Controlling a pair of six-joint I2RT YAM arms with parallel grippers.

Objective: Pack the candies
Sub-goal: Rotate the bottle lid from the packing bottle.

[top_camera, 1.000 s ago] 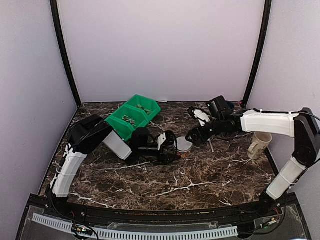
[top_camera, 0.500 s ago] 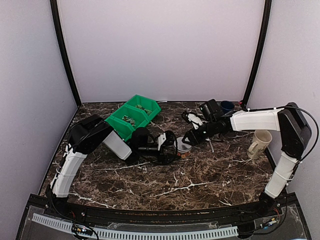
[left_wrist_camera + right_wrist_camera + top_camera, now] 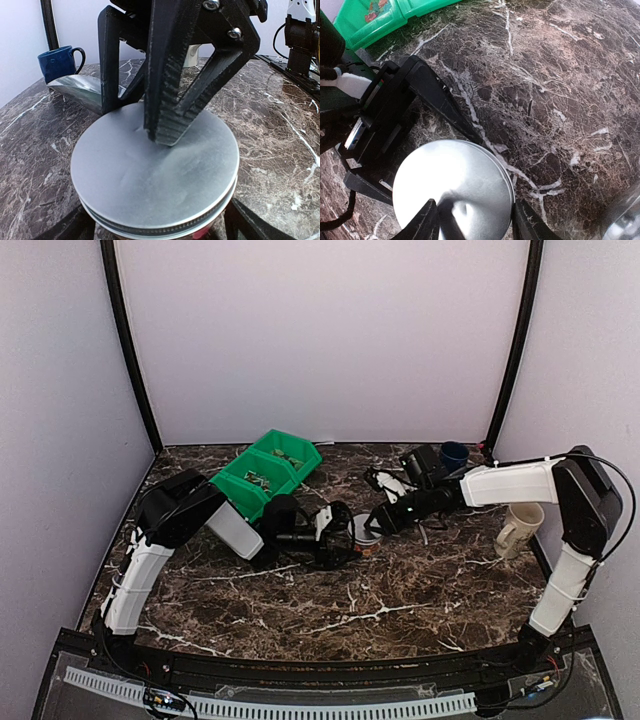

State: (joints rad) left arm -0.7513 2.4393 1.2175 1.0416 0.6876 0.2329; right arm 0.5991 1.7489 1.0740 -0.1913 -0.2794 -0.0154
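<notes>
The jar (image 3: 369, 543) is boxed in: left tool (image 3: 352, 536) gripping it from 9 o'clock, right tool (image 3: 376, 523) on its lid (image 3: 150, 175) from 2. Green bin (image 3: 266, 472) blocks 10, blue mug (image 3: 455, 453) 1, cream mug (image 3: 519, 528) 3. Open bench (image 3: 400, 605) from 4 round to 8.

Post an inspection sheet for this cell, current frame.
Surface: dark veined marble table.
Job's things: jar mid-table, silver lid on it; candies not discernible.
Clutter: green bin back left, blue mug and cream mug right, shiny metal scoop.
Grippers: left gripper jaws clamp the jar; right gripper at the lid, grip unclear.
Cables: black cable looping by the right arm.
Surroundings: pale walls, black frame posts.
</notes>
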